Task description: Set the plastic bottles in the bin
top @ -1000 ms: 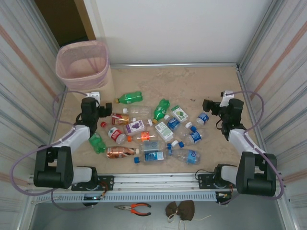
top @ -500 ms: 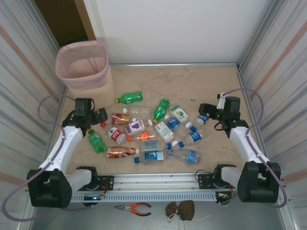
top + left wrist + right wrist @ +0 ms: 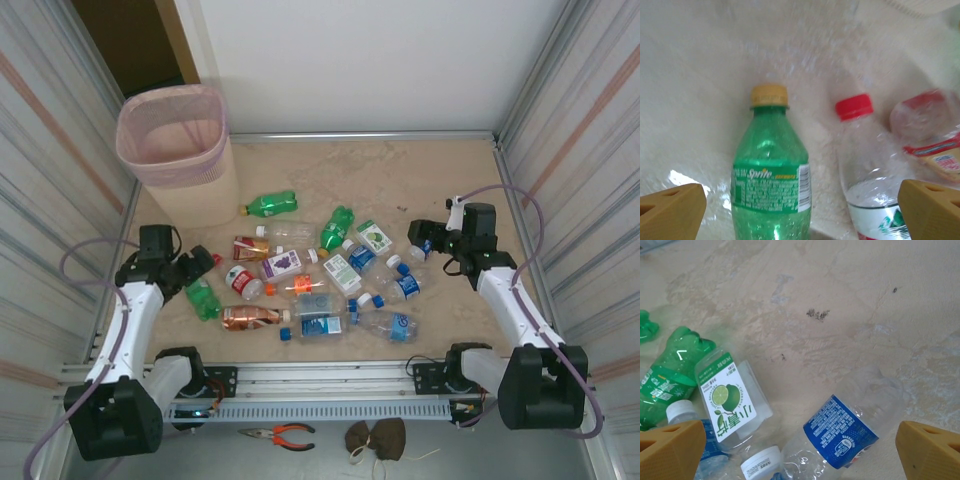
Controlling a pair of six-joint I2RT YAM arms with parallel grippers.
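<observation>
On the worktop (image 3: 400, 180), close to the bin (image 3: 195, 200), lying plastic bottles (image 3: 272, 205): probably light, thin, slippery, easily dented. Left gripper (image 3: 801, 210) and right gripper (image 3: 801, 450) both spread wide, holding nothing. Better to pinch across the labelled middle.

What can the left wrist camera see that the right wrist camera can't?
Left wrist camera: a green Sprite bottle with a yellow cap, beside a clear bottle with a red cap. Right wrist camera: a clear bottle with a blue label and a bottle with a lime picture. Both: the pale table, plus tan tips in the bottom corners, of the open left pincer and the open right pincer.
</observation>
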